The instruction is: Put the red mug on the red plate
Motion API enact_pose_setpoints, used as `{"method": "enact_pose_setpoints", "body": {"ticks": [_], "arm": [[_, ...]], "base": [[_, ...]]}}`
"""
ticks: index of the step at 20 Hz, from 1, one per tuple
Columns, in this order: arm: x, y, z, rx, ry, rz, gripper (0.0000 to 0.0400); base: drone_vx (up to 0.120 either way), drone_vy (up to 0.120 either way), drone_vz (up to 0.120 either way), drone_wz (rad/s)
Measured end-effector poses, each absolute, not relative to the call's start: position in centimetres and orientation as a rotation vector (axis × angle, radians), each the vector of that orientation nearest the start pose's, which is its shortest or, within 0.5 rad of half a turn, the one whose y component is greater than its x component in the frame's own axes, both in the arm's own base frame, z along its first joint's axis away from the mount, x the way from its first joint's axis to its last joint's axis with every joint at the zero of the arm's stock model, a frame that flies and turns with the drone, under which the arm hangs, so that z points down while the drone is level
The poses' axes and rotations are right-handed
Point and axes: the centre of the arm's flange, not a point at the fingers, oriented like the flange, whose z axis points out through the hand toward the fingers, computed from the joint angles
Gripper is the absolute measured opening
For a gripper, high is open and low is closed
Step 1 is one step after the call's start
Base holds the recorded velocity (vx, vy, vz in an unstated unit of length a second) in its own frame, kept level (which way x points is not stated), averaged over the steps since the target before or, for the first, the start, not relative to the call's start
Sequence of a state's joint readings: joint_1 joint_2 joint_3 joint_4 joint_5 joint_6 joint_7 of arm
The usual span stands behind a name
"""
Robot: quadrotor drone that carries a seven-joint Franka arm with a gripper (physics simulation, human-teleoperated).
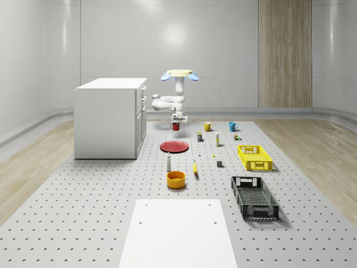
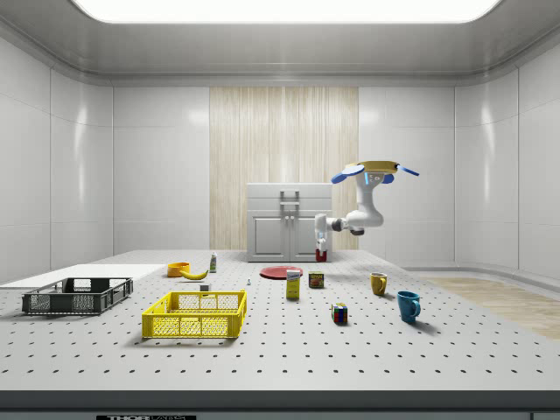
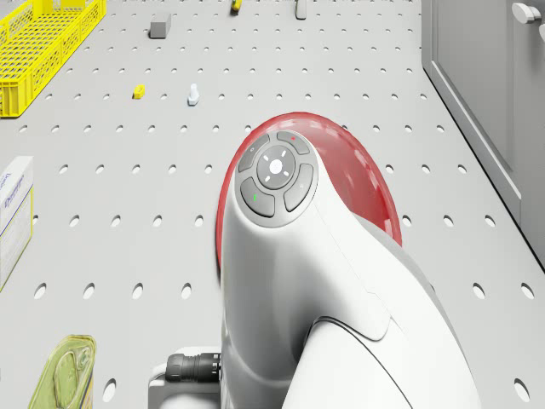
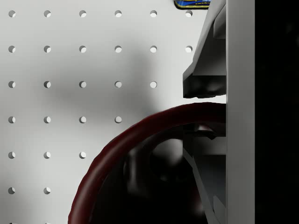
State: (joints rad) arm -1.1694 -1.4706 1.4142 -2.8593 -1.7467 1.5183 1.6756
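Observation:
The drone (image 1: 179,74) hovers over the perforated floor beyond the red plate (image 1: 174,146), to the right of the white cabinet in the whole-scene view. Its arm hangs down and the gripper (image 1: 176,121) is shut on the red mug (image 1: 175,127), held in the air above the floor just behind the plate. From the side, the mug (image 2: 321,255) hangs under the gripper (image 2: 321,244), to the right of the plate (image 2: 281,272). In the wrist view the fingers (image 4: 203,80) clamp the mug's dark red rim (image 4: 121,140). Under the arm the drone view catches the plate (image 3: 366,183).
A white cabinet (image 1: 109,117) stands left of the plate. A yellow mug (image 1: 207,126), a blue mug (image 1: 232,126) and small items lie to the right. Nearer are an orange bowl (image 1: 175,178), a banana (image 1: 195,167), a yellow crate (image 1: 254,157) and a black crate (image 1: 254,196).

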Motion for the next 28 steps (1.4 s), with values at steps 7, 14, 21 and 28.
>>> {"method": "enact_pose_setpoints", "body": {"ticks": [7, 14, 21, 28], "arm": [[31.28, 0.40, 47.87, 0.001, -0.002, 0.785, 0.0100], [31.28, 0.40, 47.87, 0.001, -0.002, 0.785, 0.0100], [31.28, 0.40, 47.87, 0.001, -0.002, 0.785, 0.0100], [31.28, 0.40, 47.87, 0.001, -0.002, 0.785, 0.0100]], "base": [[0.120, 0.000, 0.000, 0.000], [0.120, 0.000, 0.000, 0.000], [0.120, 0.000, -0.034, 0.000], [0.120, 0.000, -0.080, 0.000]]}}
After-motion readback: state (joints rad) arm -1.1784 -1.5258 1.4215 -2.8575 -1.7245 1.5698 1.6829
